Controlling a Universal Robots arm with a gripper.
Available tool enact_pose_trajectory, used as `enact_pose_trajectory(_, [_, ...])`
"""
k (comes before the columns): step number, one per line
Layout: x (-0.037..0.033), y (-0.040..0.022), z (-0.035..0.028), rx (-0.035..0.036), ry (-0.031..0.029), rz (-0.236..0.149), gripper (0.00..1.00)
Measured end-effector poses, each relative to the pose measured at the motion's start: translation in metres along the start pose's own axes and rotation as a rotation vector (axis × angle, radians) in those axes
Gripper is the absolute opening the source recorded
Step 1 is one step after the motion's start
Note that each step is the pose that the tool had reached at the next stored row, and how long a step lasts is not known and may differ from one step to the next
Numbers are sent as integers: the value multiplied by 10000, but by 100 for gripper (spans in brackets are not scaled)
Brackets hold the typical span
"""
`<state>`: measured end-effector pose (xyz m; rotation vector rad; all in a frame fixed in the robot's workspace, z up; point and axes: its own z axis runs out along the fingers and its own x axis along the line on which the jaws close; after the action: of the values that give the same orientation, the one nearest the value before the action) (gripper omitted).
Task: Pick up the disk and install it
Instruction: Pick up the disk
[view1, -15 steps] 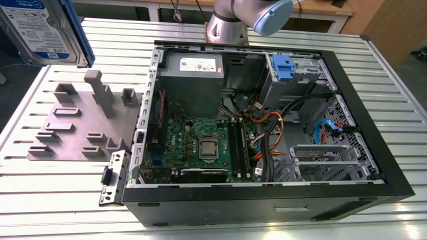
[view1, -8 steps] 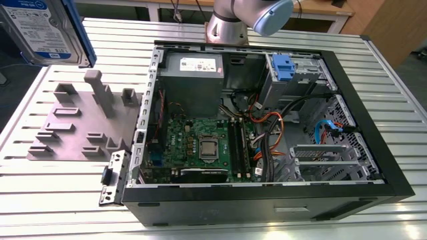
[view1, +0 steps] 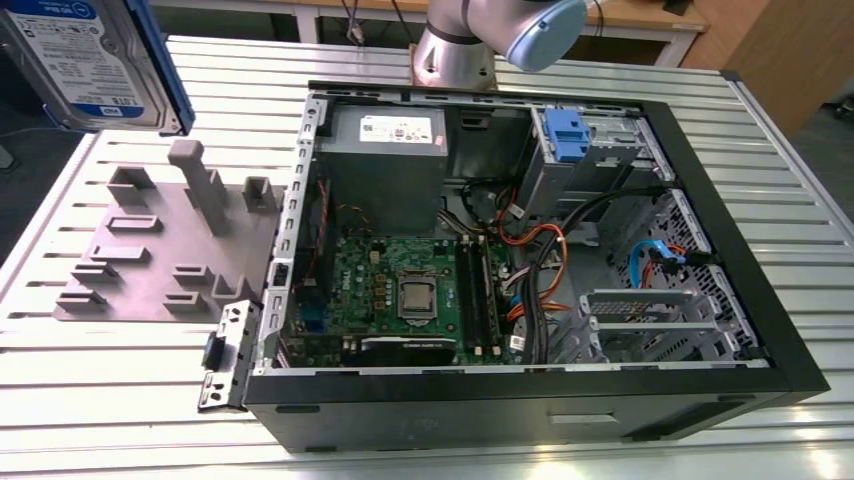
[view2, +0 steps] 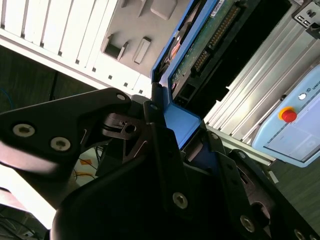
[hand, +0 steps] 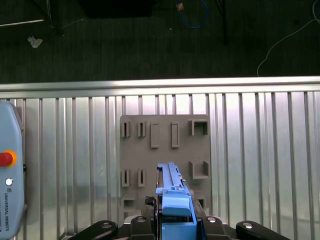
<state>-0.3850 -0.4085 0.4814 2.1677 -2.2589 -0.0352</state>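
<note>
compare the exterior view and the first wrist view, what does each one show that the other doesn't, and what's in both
Exterior view, not the first wrist view: the open computer case with its motherboard and power supply, and the arm's base.

First wrist view, not the exterior view: the teach pendant with its red button, and a blue cable on the floor.

Both: the slatted table, the grey fixture plate, and the disk, label side showing in the exterior view, edge-on in the gripper in the first wrist view.
</note>
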Motion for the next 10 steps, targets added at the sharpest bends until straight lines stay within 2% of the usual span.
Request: enact_pose_trajectory(10, [-1, -22, -1, 0, 0, 0, 36])
